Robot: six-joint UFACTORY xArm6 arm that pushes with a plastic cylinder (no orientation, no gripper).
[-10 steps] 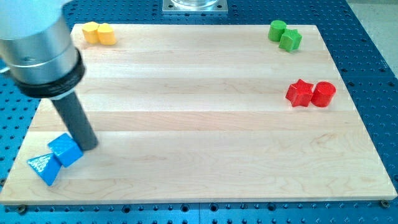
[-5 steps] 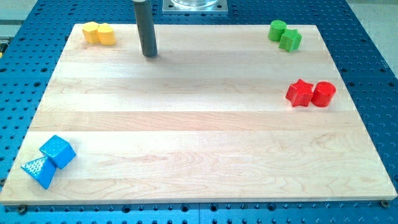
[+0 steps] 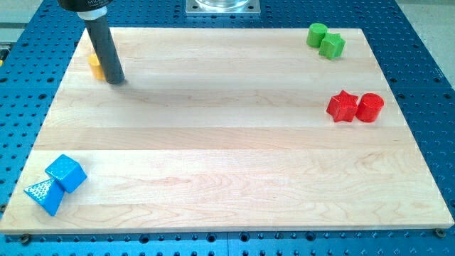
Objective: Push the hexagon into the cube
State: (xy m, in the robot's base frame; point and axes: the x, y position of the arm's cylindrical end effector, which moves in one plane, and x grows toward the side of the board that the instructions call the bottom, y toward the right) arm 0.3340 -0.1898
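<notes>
My tip (image 3: 115, 80) rests on the wooden board (image 3: 227, 142) near the view's top left. A yellow block (image 3: 94, 65) shows only as a small piece just left of the rod, touching or almost touching it; I cannot tell its shape. No second yellow block is visible; the rod may hide it. The blue cube (image 3: 66, 173) sits at the view's bottom left, far below the tip, with a blue triangular block (image 3: 44, 195) against its lower left side.
A green cylinder (image 3: 317, 34) and another green block (image 3: 332, 46) sit at the top right. A red star (image 3: 343, 107) and a red cylinder (image 3: 370, 107) sit together at the right edge.
The rod left the blue cube, went to the top middle, then moved left and down. The two yellow blocks no longer show in the top left corner; one piece shows lower, beside the rod.
</notes>
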